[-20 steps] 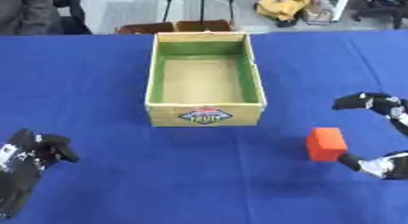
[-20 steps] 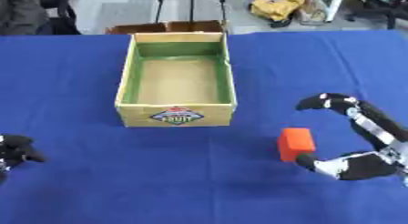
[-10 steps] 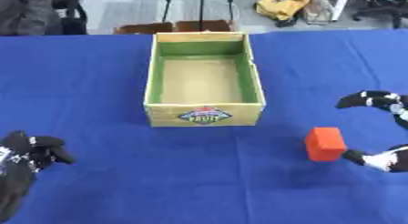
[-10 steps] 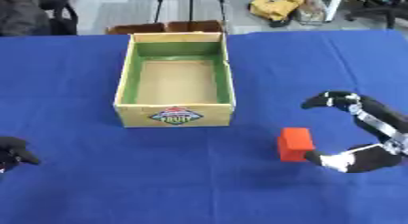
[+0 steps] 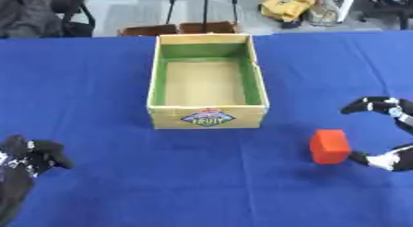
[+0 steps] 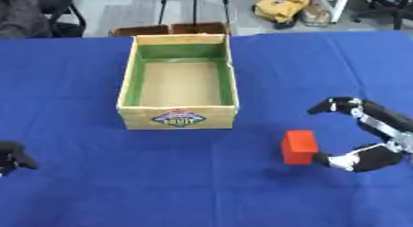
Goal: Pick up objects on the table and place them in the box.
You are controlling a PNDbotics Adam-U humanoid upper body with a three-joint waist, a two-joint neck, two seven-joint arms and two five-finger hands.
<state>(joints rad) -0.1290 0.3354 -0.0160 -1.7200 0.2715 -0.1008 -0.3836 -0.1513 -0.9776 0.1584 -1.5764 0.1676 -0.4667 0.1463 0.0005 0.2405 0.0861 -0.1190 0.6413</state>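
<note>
Covering the whole work area is a blue cloth (image 5: 97, 83) laid over the table, and the box (image 5: 207, 117) stands on it as the landmark for everything else. Well to the box's left and nearer the camera, at the lower left corner, rests the left hand (image 5: 28, 159), black, its fingers curled in and holding nothing. The box itself is open-topped, with yellowish outer walls, green inner walls, a tan floor and a fruit label on its near wall; nothing lies inside it. Right of the box and a little nearer the camera, the red block (image 6: 300, 146) stands on the cloth, apart from the box. Just right of the block is the right hand (image 6: 371, 138), spread wide: one finger arcs out beyond the block's far side and the thumb reaches in low beside its near right edge (whether that tip touches the block cannot be told).

Beyond the box's far wall the cloth ends and a grey floor (image 5: 129, 11) begins, with a brown carton (image 5: 179, 28), thin black stand legs (image 5: 187, 7), a yellow bundle (image 5: 289, 7) and a dark chair (image 5: 48, 14).

The right eye view shows more of the right hand, though both views cut it at the edge; the left eye view shows more of the left hand.
</note>
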